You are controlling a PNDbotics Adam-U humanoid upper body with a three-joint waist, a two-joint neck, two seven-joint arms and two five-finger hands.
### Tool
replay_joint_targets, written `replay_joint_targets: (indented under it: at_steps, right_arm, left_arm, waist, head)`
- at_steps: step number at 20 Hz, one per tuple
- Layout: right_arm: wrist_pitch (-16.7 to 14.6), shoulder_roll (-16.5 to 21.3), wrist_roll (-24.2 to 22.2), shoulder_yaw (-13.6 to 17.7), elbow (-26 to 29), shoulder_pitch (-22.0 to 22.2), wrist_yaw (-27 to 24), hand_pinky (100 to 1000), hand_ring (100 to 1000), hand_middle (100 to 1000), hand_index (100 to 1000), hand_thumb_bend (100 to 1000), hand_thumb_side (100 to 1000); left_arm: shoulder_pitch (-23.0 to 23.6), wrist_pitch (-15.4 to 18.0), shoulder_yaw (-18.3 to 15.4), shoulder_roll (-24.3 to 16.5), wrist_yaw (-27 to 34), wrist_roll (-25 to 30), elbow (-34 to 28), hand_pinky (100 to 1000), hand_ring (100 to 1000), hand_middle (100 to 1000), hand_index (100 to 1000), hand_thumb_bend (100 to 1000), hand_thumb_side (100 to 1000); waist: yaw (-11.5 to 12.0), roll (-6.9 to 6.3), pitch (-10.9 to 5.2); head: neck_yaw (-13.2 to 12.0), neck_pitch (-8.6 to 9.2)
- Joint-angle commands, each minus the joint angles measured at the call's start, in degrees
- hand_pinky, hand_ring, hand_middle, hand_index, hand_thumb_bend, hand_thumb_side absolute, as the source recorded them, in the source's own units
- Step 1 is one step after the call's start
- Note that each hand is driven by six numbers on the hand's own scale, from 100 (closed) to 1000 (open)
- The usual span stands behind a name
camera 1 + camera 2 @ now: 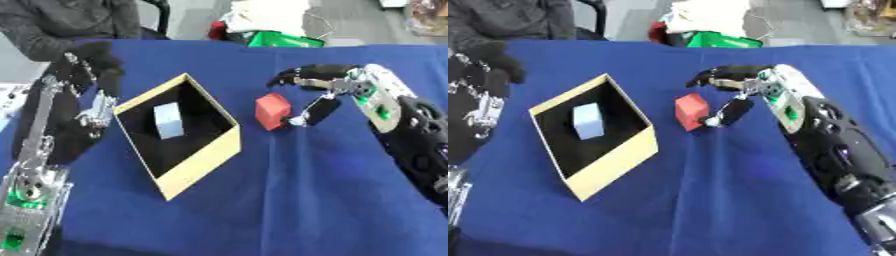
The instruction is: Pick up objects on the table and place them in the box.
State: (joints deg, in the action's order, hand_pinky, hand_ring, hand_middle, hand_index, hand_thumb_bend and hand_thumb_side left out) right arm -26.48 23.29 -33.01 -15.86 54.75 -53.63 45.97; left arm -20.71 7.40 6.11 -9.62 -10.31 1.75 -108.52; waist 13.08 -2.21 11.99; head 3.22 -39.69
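Note:
A red cube (272,111) lies on the blue table just right of the box (199,161). The box is tan-walled and black inside, and a pale blue block (168,120) rests in it. My right hand (337,90) hovers at the cube from the right. Its thumb tip touches the cube's lower right side, while its fingers arch above and behind the cube with a gap, so the hand is open. My left hand (90,64) is held up beside the box's left corner, dark and hard to make out.
Blue cloth (297,200) covers the table, with bare room in front of and to the right of the box. Beyond the far edge lie a green item (282,40), white fabric and something red.

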Motion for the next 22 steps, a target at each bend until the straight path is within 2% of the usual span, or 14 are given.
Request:
replay_joint_targets:
  at_steps: [1,5,7,9,10,11,12,18,19,20,22]
  right_arm:
    - [-0.7,-0.2,0.0,0.3,-0.3,-1.0,1.3,860,916,884,956,272,414]
    - [-1.5,-1.0,-0.1,-0.1,-0.8,-1.0,2.0,855,903,815,899,243,402]
    - [-1.7,-1.2,0.2,-0.2,-0.9,-1.0,2.2,849,889,748,846,216,386]
    - [-1.8,-1.3,1.0,-0.1,-0.7,-1.0,2.1,837,866,641,779,179,355]
    - [-1.8,-1.2,1.6,-0.1,-0.5,-1.0,1.9,827,850,579,732,118,366]
    - [-1.7,-1.2,2.3,0.0,-0.4,-1.0,1.5,825,845,555,717,145,336]
    - [-1.6,-1.1,3.0,0.1,-0.2,-1.0,1.1,821,838,525,699,134,328]
    - [-1.0,0.4,5.0,-0.1,4.5,-1.6,-3.6,816,830,485,676,100,299]
    - [-0.8,0.8,5.0,-0.2,5.8,-1.8,-4.7,817,830,485,676,100,338]
    - [-0.6,1.2,4.9,-0.3,7.1,-2.0,-5.9,818,830,484,676,100,290]
    - [0.0,1.9,4.5,-0.5,9.6,-2.5,-8.1,818,830,484,676,100,284]
  left_arm:
    - [-0.5,0.0,-0.4,-0.4,-0.1,0.0,-0.7,663,642,611,806,223,536]
    - [-0.6,0.0,-0.4,-0.3,-0.1,0.0,-0.7,663,644,610,805,223,536]
    - [-0.6,0.0,-0.4,-0.2,-0.1,0.0,-0.7,662,644,610,805,224,536]
    - [-0.6,0.0,-0.4,-0.2,-0.1,0.0,-0.7,662,645,610,805,224,536]
    - [-0.6,0.0,-0.4,-0.2,-0.1,0.0,-0.7,661,645,610,805,224,536]
    - [-0.6,0.0,-0.5,-0.2,-0.1,-0.1,-0.7,661,645,610,805,224,536]
    - [-0.6,0.0,-0.5,-0.2,-0.1,-0.1,-0.7,661,645,610,805,225,536]
    - [-0.4,0.0,-0.5,-0.4,-0.3,-0.1,-0.6,659,645,611,804,226,536]
    - [-0.3,0.0,-0.5,-0.5,-0.3,-0.1,-0.6,659,645,611,804,227,535]
    - [-0.2,0.0,-0.5,-0.5,-0.3,-0.1,-0.6,659,645,611,804,227,535]
    - [-0.1,0.0,-0.5,-0.6,-0.4,-0.1,-0.5,658,645,611,804,229,535]
  waist:
    - [0.2,-0.13,-0.82]
    - [0.2,-0.19,-0.74]
    - [0.2,-0.16,-0.72]
    - [0.0,-0.12,-0.71]
    - [-0.1,-0.09,-0.71]
    - [-0.2,-0.06,-0.72]
    - [-0.3,-0.03,-0.74]
    - [-0.9,0.17,-1.15]
    - [-1.0,0.23,-1.29]
    - [-1.1,0.28,-1.4]
    - [-1.2,0.36,-1.61]
  head:
    - [0.2,0.6]
    - [0.2,0.68]
    - [0.2,0.75]
    - [0.2,0.82]
    - [0.1,0.84]
    - [0.1,0.87]
    - [0.1,0.89]
    - [-0.2,0.7]
    - [-0.2,0.64]
    - [-0.2,0.62]
    - [-0.3,0.51]
